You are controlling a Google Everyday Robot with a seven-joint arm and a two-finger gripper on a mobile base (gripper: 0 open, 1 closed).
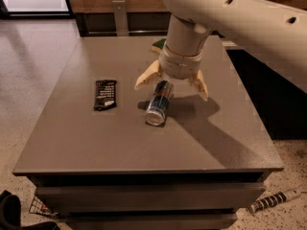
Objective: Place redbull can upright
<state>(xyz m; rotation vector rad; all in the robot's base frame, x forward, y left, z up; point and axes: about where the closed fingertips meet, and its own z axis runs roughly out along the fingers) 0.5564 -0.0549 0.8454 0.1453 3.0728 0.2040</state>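
The redbull can, blue and silver, lies on its side in the middle of the grey table, its silver end facing the front. My gripper hangs just above the can's far end, pointing down. Its two tan fingers are spread wide, one to the left of the can and one to the right. Neither finger touches the can.
A flat black snack-bar wrapper lies on the table left of the can. A green and yellow object peeks out behind the arm at the table's far side. The table's front edge is close to the camera; a striped object lies on the floor at lower right.
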